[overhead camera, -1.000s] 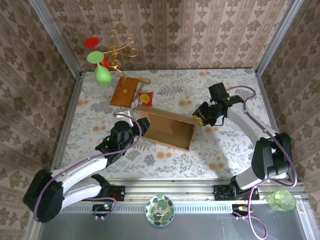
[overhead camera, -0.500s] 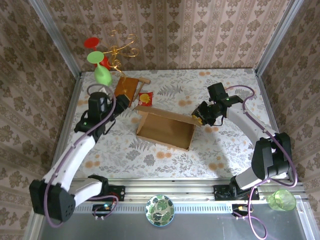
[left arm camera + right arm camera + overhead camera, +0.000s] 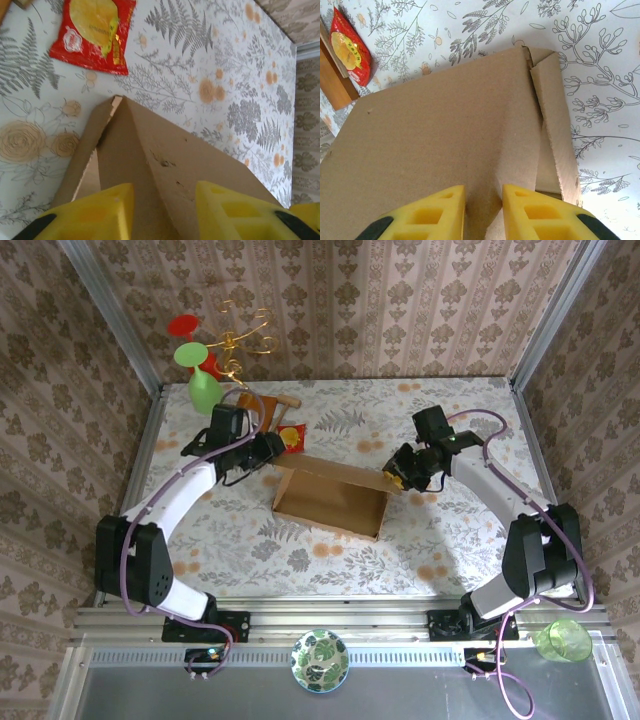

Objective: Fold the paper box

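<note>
brown corrugated paper box (image 3: 335, 505) lies open mid-table, its far panel standing. right gripper (image 3: 483, 195) is around that panel's right end, jaws slightly apart. left gripper (image 3: 165, 195) straddles its left corner, jaws apart. a red snack packet (image 3: 92, 32) lies just beyond. this looks like the lid-folding step: both must pinch, then swing the panel forward.

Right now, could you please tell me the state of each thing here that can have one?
paper box: half folded, walls raised, top open.
left gripper: open, astride the box's far-left corner.
right gripper: partly open, astride the box's wall at its far-right corner.
snack packet: lying flat, apart from the box.
</note>
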Tool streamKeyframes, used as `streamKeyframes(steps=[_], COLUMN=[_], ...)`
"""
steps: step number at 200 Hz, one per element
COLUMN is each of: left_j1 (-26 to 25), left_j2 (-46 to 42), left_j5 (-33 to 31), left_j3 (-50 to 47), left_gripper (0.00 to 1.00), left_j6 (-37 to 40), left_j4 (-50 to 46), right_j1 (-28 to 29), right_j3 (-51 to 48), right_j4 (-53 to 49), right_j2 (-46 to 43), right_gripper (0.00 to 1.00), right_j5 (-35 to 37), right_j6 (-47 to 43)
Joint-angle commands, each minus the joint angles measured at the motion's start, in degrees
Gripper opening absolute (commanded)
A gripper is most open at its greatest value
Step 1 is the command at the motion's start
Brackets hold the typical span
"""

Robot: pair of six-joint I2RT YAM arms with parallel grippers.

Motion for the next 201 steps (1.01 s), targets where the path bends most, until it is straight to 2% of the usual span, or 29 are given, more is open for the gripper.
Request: streamKeyframes(steps=[1,106,164,169,201], left_j1=[-1.13,-5.43,-6.51,-8.19,-9.03], left_j2=[-0.79,-0.57,1.56,1.54,0.77], left_j5=[1.80,-1.24,-4.80,-5.23,-8.50], left_j3=[-2.30,-12.96,-12.80,-12.66,-10.53], left_gripper=[0.35,0.31,0.35,0.35,0.39], left_j6=[2.69,3.55,6.93,7.19,9.24], left_j4=[-0.90,2.13,-0.93,-1.33,-5.33], right_j1=[0.40,0.79,0.72,0.76,0.76], right_j3=[-1.45,-2.49,-2.47,-2.31,-2.04], right_j4=[0.17,-0.37,-2.84,-3.13,-4.47], right_j2=[1.22,4.33,5.17,5.33,6.82], right_gripper=[0.26,0.23,0.24,0.24,0.24], right_j5=[2.04,4.83,7.74,7.94,9.01], right_j6=[-2.00,-9.20,-15.63,-16.19,-18.69])
